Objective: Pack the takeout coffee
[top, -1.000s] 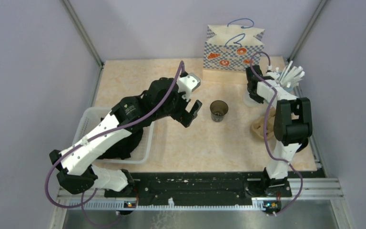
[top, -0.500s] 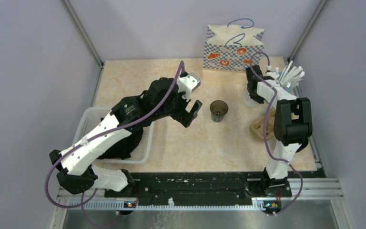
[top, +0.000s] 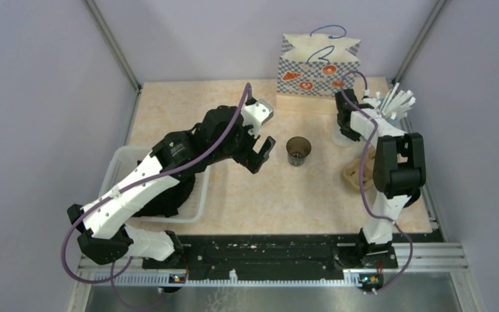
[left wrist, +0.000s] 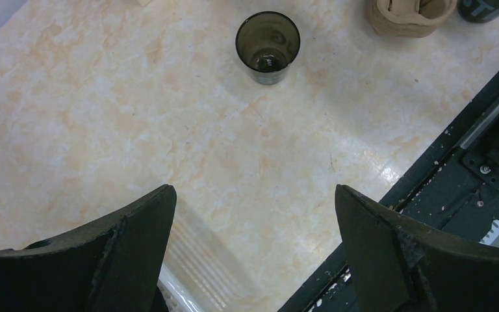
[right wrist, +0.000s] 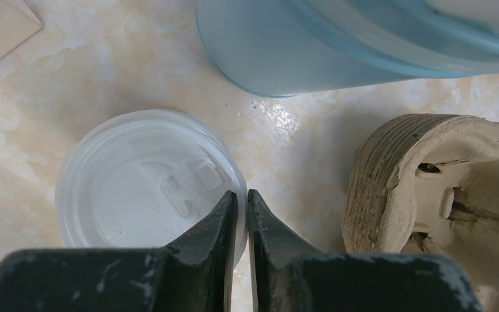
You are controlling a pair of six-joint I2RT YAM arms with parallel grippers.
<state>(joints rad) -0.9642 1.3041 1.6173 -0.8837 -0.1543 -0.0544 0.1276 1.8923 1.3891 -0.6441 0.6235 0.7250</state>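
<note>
Takeout coffee lid (right wrist: pixel 144 195) sits rim-pinched by right pincer (right wrist: pixel 242 194), left pincer (left wrist: pixel 253 188) gapes open, lidless cup (left wrist: pixel 268 39) holds dark residue.

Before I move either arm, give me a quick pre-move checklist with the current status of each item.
1. Left gripper open and empty: ok.
2. Lidless dark cup upright, clear of the left fingers: ok.
3. Right gripper nearly closed at the rim of the white lid; rim actually pinched: cannot tell.
4. Cardboard carrier apart from the lid: ok.
5. Paper bag upright at the table's back edge: ok. Mouth open: cannot tell.
6. Lidded coffee cups located: not ok, none visible.
</note>
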